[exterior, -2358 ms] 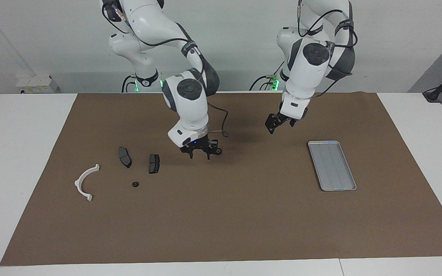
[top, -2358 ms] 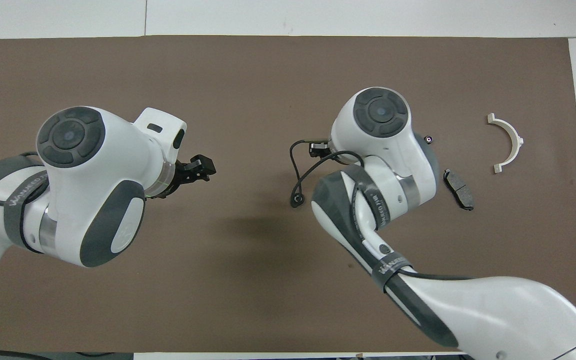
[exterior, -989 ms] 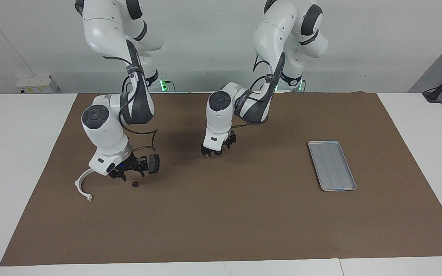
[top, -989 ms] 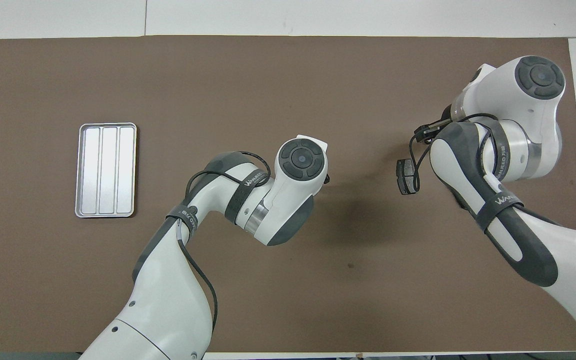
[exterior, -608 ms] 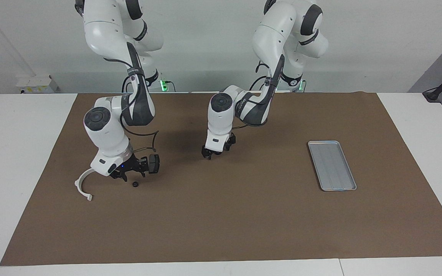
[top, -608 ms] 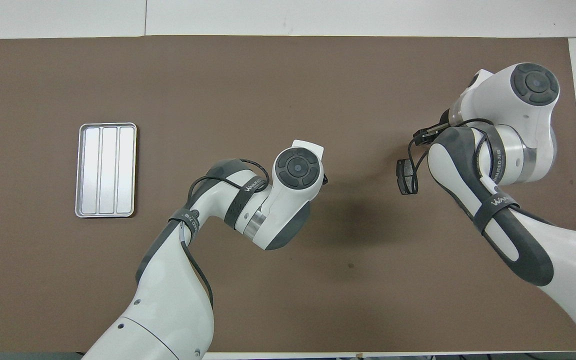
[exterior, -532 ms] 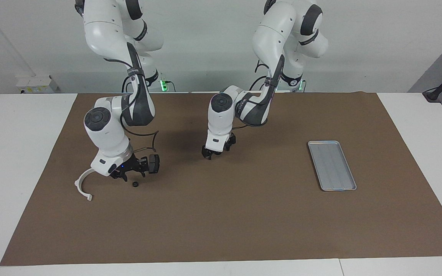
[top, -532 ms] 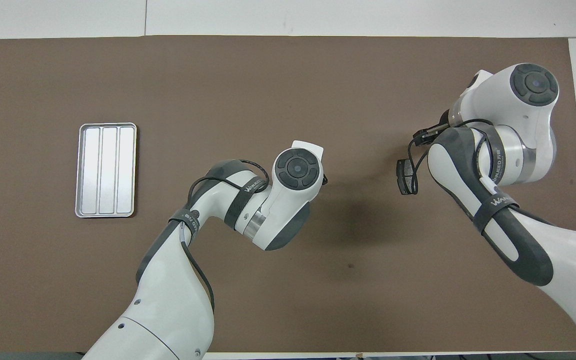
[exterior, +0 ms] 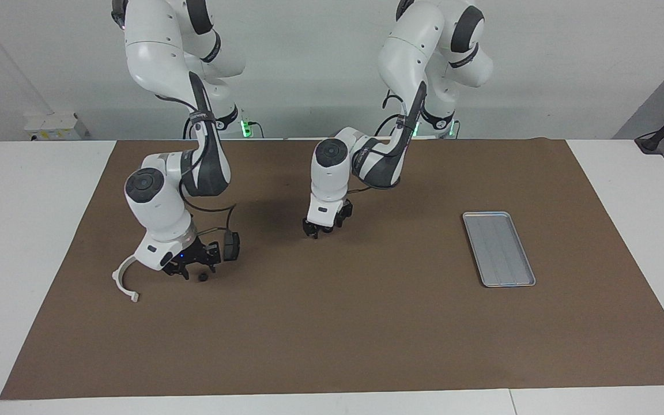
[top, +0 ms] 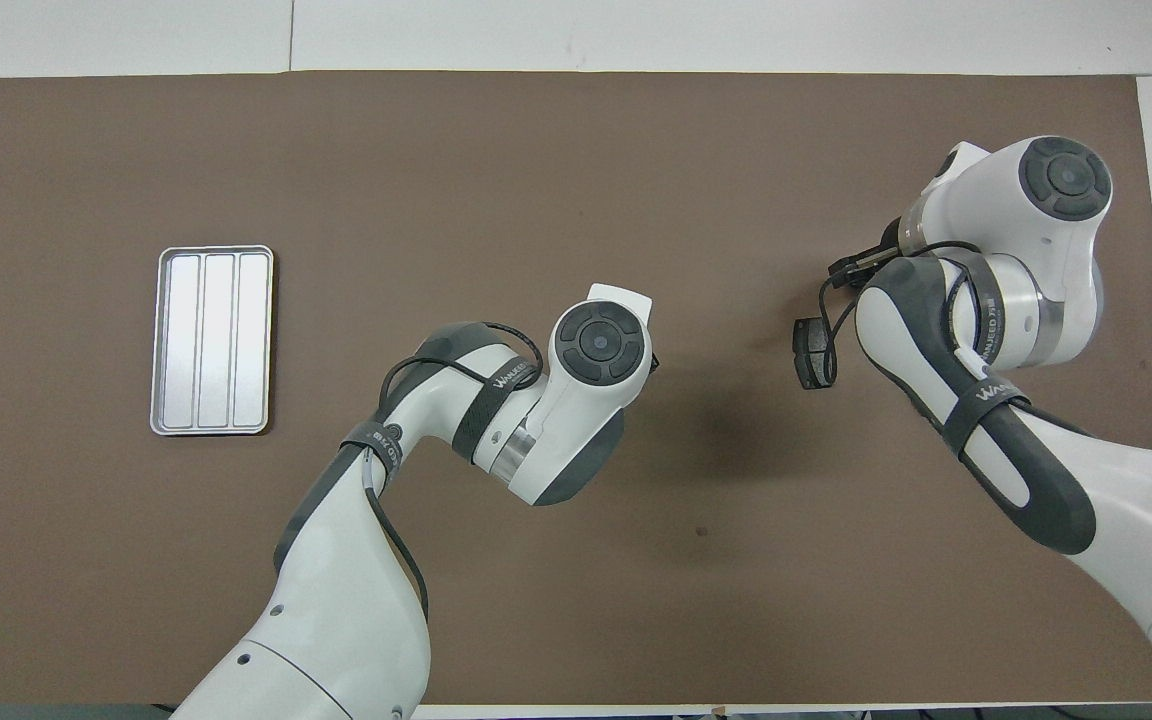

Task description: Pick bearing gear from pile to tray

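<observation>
Bearing gear (exterior: pixel 202 277) sat loose on the brown mat (exterior: pixel 332 334), toward the right arm's end of the surface. It was farther from the robots than the one brake pad (exterior: pixel 231 246) in view, with the white half-ring bracket (exterior: pixel 125 278) nearby. It wasn't held by anything.

Right end effector (exterior: pixel 192 270) was low, just beside the gear and not centred on it. It was partly open.

Risks as I read it:
- A descent that far off-centre could clip the gear and send it rolling.
- The pad was close, so a wide close could catch it, or the dangling cable could drag it.
- Tray (exterior: pixel 498 248) was well apart at the left arm's end, so a weak pinch on a small round part could drop it on the way.
- Left end effector (exterior: pixel 321 229) was down at mid-mat (state unclear), roughly on the line to the tray, so the arms could clash.
</observation>
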Available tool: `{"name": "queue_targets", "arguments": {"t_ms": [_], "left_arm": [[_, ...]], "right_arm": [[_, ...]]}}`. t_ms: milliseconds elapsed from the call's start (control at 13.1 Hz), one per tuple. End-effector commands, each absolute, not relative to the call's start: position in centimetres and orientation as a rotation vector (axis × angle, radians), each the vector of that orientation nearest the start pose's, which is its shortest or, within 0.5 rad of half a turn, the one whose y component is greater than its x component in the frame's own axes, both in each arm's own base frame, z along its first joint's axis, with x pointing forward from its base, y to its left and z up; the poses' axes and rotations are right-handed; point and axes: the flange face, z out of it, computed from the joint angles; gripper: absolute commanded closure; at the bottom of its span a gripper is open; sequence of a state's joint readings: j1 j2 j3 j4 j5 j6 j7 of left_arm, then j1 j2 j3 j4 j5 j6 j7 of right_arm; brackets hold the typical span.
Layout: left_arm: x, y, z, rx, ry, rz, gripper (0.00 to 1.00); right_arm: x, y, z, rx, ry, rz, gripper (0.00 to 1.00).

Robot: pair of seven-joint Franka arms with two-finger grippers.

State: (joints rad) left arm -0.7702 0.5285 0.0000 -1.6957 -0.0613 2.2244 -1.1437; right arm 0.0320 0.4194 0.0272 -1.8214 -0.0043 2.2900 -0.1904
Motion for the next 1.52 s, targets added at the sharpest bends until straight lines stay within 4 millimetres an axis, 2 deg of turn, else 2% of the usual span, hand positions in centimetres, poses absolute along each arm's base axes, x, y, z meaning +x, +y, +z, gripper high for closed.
{"name": "queue_targets", "arguments": {"t_ms": [0,76,152,380,608,761,913,1141,1293,1445], "left_arm": [[47.2,-46.8,28.5,-3.085,-0.653,0.044,0.63],[47.1,-46.9,28.5,-3.080,-0.650,0.049,0.85],[47.1,-46.8,28.7,-3.074,-0.652,0.054,1.00],[47.7,-46.3,30.2,-3.060,-0.688,0.062,1.00],[48.5,-44.5,34.3,-3.048,-0.713,0.071,1.00],[49.5,-42.1,37.9,-3.049,-0.758,0.066,1.00],[49.8,-39.3,42.4,-3.051,-0.784,0.064,1.00],[51.0,-32.1,48.3,-3.047,-0.703,0.118,1.00],[51.7,-27.7,50.4,-3.046,-0.632,0.163,1.00],[53.3,-23.2,50.4,-3.057,-0.551,0.201,1.00]], "right_arm": [[64.9,3.3,30.6,-3.090,-0.413,-0.102,0.35],[64.9,3.3,30.5,-3.090,-0.413,-0.107,0.35],[64.9,3.3,30.3,-3.090,-0.413,-0.102,0.35],[64.9,3.3,30.1,-3.089,-0.412,-0.097,0.35],[64.9,3.3,29.6,-3.088,-0.417,-0.088,0.35],[64.8,3.3,29.3,-3.088,-0.417,-0.081,0.35],[64.8,3.3,29.3,-3.088,-0.417,-0.081,0.35],[64.8,3.3,29.0,-3.088,-0.417,-0.073,0.35],[64.5,3.3,28.6,-3.087,-0.414,-0.059,0.35],[64.4,3.3,28.3,-3.087,-0.417,-0.052,0.35]]}}
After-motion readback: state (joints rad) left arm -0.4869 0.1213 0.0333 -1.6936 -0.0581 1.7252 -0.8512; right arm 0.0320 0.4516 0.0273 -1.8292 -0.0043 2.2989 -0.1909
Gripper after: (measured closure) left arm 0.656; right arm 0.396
